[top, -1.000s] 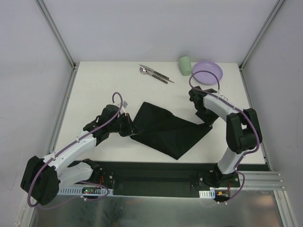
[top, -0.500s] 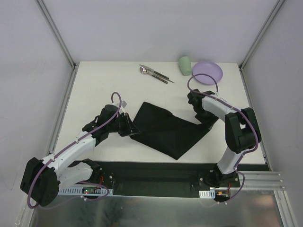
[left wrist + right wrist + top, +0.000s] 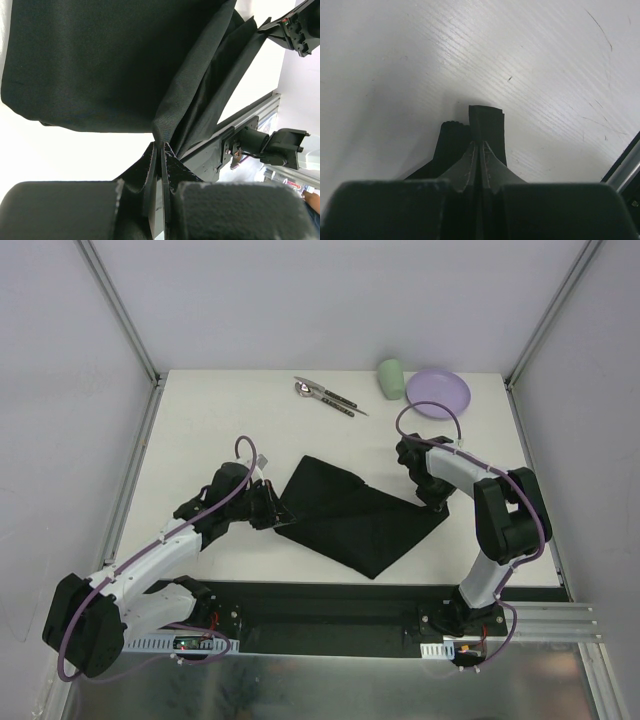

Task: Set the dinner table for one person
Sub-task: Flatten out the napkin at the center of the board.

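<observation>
From above, the mat (image 3: 350, 515) is being seen lying rumpled and part-folded on the near middle of the table (image 3: 200, 420), stretched between the two arms. The left arm (image 3: 170, 545) is reaching its left corner and the right arm (image 3: 455, 462) its right corner, so the line between the two held corners is running left to right across the table, with the cloth lying inward from each tip. The cup (image 3: 391, 378), plate (image 3: 438, 393) and cutlery (image 3: 325, 397) are being left at the far edge, well apart from the mat and nearer the right arm. Whether either grip is closed is not being shown from this height. In the left wrist view, the left fingers (image 3: 147, 170) are being shown clenched on a thin ridge of the mat, which is fanning away from them in a loose fold toward the right arm's end at the far corner. In the right wrist view, the right fingers (image 3: 465, 170) are being shown pressed together on a small corner of the mat, a stub of black cloth sticking out past the tips over bare table; the rest of the mat is being hidden behind them. The coming move is being judged as a pull apart to spread the mat flat, turning on the slack lying between the two grips.
</observation>
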Motion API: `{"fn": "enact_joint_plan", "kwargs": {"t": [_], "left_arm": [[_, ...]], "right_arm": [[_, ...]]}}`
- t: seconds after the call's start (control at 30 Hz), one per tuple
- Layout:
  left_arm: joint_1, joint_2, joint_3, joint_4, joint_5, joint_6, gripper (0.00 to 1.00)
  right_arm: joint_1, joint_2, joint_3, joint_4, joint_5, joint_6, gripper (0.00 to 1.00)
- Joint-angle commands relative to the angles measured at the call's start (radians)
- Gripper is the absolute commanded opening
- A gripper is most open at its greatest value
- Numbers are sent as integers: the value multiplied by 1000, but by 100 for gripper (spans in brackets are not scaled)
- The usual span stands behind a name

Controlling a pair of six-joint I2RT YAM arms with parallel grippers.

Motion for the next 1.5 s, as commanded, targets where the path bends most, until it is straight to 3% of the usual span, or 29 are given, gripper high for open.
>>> {"fn": "enact_joint_plan", "kwargs": {"t": [0.0,0.3,0.57,0.93,1.27,1.47], "left_arm": [[12,-29,-10,-2,15,17,0],[20,-16,11,-2,6,30,0],[53,73,160,-24,1,92,0],[204,240,548,-128,35,210,0],[311,274,864,-291,39,294,0],[323,277,1074,-404,18,340,0]], "right_arm": [[6,-16,-5,-22,22,22,1],[40,-126,8,-100,126,3,1],[74,-416,40,-190,269,-92,1],[74,-761,100,-16,277,-510,1],[75,-823,216,122,171,-773,1],[75,-762,363,170,102,-886,1]]}}
